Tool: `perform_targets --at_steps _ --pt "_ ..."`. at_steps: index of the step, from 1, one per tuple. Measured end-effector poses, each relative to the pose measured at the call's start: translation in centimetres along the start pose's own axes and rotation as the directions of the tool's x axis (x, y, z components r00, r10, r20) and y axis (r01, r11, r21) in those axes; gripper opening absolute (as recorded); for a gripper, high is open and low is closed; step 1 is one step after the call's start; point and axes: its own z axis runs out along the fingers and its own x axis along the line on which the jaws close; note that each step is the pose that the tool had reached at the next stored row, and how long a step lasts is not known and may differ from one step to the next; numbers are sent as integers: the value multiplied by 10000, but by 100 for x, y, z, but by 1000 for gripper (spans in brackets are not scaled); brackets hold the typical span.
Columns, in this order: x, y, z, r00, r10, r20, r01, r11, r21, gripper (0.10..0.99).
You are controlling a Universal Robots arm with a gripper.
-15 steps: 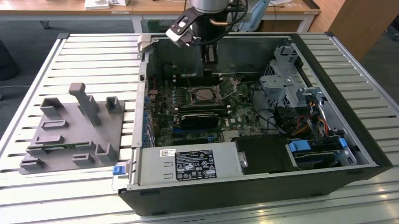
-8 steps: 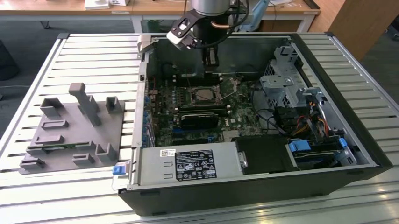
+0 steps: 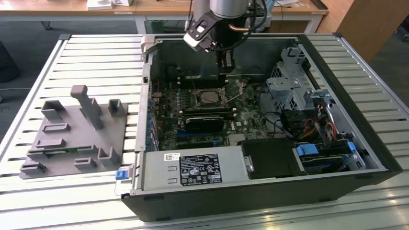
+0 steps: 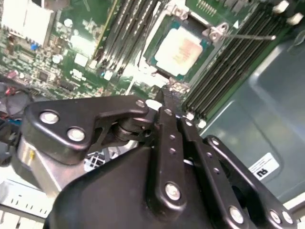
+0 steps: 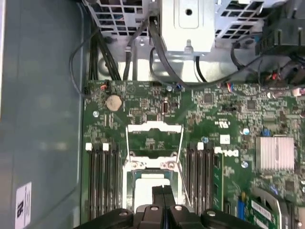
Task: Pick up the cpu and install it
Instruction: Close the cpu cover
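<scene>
My end effector [image 3: 223, 71] hangs inside the open computer case [image 3: 255, 199], just above the motherboard [image 3: 167, 125]. Its fingers are pressed together with nothing between them. In the second wrist view the cpu [image 4: 178, 49] lies flat in its socket, silvery top up, between the memory slots [image 4: 228, 67]. The grey tray [image 3: 70, 143] sits on the worktop [image 3: 83, 52], well apart.

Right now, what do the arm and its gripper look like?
The arm is a silver-grey cylinder ending in a black wrist. A pale box-shaped unit is mounted on its side, and dark cables loop past it. The gripper is matte black, built of flat linkage bars pinned with shiny silver bolts, narrowing to two slim fingers.
</scene>
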Motion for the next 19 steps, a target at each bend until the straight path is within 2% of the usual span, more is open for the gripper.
perform_targets --at_steps 1,2,4,7,19 --pt "4 14 12 10000 -8 0 8 10000 1 106" --pt "24 61 73 10000 -18 6 18 10000 3 106" --pt "25 65 94 10000 -19 7 19 10000 4 106" --pt "26 80 113 10000 -19 7 19 10000 4 106" --pt "38 245 157 10000 -19 7 19 10000 6 106"
